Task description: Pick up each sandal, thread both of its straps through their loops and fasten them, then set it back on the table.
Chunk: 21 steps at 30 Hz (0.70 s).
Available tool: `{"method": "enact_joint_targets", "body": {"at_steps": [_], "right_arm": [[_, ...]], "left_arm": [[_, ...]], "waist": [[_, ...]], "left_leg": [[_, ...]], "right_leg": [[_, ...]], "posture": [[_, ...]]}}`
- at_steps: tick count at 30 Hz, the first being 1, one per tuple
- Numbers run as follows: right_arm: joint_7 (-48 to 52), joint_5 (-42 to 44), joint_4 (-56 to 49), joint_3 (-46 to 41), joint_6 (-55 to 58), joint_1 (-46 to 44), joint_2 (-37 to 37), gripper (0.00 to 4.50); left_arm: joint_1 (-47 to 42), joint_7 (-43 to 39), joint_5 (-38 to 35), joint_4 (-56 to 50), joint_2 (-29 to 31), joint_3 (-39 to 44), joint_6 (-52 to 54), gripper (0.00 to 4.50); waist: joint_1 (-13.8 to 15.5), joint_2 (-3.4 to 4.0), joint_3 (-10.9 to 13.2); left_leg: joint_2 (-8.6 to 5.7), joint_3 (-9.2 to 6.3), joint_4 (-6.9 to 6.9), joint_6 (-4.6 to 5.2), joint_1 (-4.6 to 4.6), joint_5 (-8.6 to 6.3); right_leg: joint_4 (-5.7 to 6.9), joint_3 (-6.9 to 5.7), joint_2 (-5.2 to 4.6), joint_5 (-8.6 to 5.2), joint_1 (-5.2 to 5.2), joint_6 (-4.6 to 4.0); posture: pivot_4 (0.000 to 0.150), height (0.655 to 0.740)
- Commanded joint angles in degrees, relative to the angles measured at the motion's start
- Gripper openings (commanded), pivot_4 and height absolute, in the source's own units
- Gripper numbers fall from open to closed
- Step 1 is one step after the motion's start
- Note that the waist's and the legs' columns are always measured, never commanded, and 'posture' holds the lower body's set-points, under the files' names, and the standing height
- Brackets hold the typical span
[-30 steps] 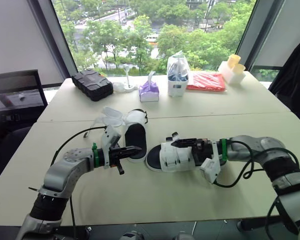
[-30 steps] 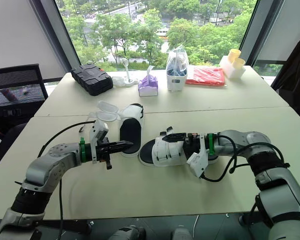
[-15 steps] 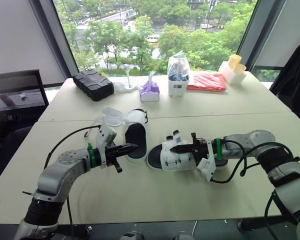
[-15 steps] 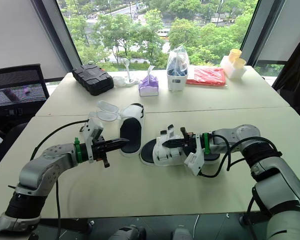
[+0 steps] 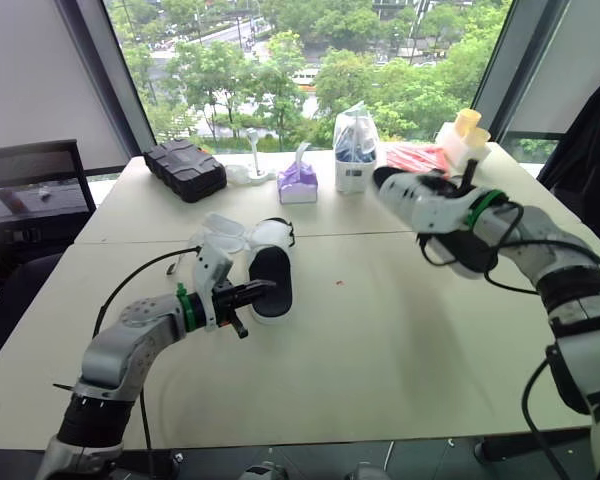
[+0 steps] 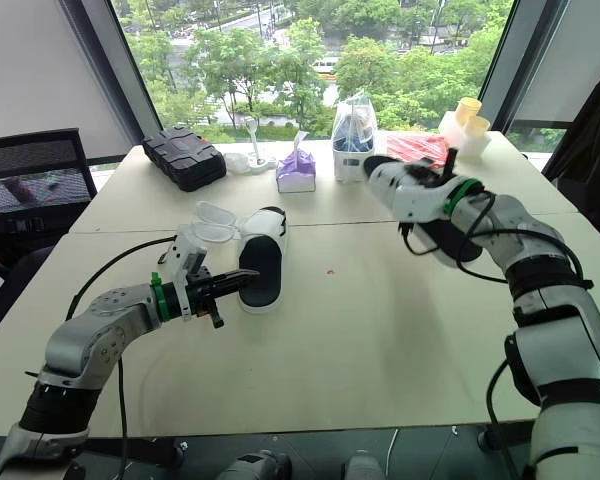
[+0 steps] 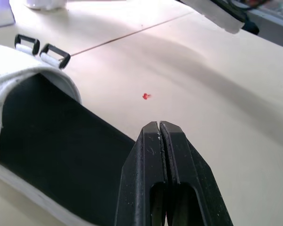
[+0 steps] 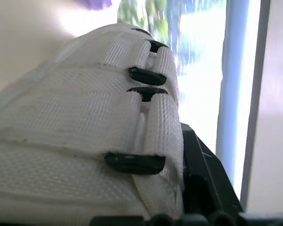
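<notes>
One white sandal is held aloft over the far right part of the desk, clamped in the right gripper. In the right wrist view its woven straps are seen lying across the upper beside black loops. The second sandal is laid flat on the desk, black footbed up, with two black buckles standing free at its side. The left gripper is held low at this sandal's near edge, its fingers pressed together on nothing; whether the sandal is touched cannot be told. A small red speck is seen on the bare desk between the arms. Along the far edge are set a black case, a purple tissue box, a clear bag and a red packet.
</notes>
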Motion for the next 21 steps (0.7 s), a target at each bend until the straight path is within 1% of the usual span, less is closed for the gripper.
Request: {"method": "enact_joint_targets", "body": {"at_steps": [1, 4, 8, 12, 21], "right_arm": [[-4.66, -3.48, 9.05, 3.86, 10.13, -5.11, 2.92, 0.02], [-7.03, -3.66, 15.42, 5.92, 14.77, -7.63, 5.99, 0.02], [-7.98, -3.2, 19.56, 7.5, 20.04, -8.22, 8.52, 0.02], [-8.84, -2.4, 20.67, 7.75, 23.22, -8.4, 9.69, 0.02], [-6.38, 0.03, 21.32, 7.69, 27.33, -8.78, 10.5, 0.02]], "left_arm": [[-1.61, 0.35, 0.69, 0.12, -0.66, -0.13, -1.93, 0.0], [-2.36, 0.57, 1.41, 0.88, -1.36, -0.38, -2.81, 0.0], [-2.8, 1.59, 2.38, 1.88, -2.38, -0.12, -4.29, 0.0], [-2.47, 2.33, 2.7, 1.54, -3.0, -0.06, -4.52, 0.0], [-1.14, 3.1, 2.57, -0.25, -2.97, -0.6, -3.81, 0.0]], "waist": [[-0.04, 0.0, 0.0], [-0.15, 0.01, 0.01], [-0.22, 0.03, 0.02], [-0.23, 0.03, 0.02], [-0.35, 0.03, 0.02]], "left_leg": [[0.0, 0.0, -0.01, 0.0, 0.0, 0.0], [0.0, 0.01, -0.02, 0.0, -0.05, 0.0], [-0.01, 0.04, -0.03, -0.01, -0.08, 0.01], [0.0, 0.03, -0.03, -0.01, -0.08, 0.01], [0.0, 0.04, -0.02, -0.01, -0.09, 0.01]], "right_leg": [[0.0, 0.0, -0.01, 0.0, -0.01, 0.0], [0.01, 0.0, -0.02, 0.0, -0.06, -0.01], [0.01, 0.0, -0.02, 0.0, -0.11, 0.0], [0.03, 0.0, -0.01, 0.0, -0.13, 0.0], [0.04, 0.0, -0.01, 0.0, -0.13, 0.0]], "posture": [[0.15, 0.74], [0.15, 0.74], [0.15, 0.74], [0.15, 0.74], [0.15, 0.74]]}}
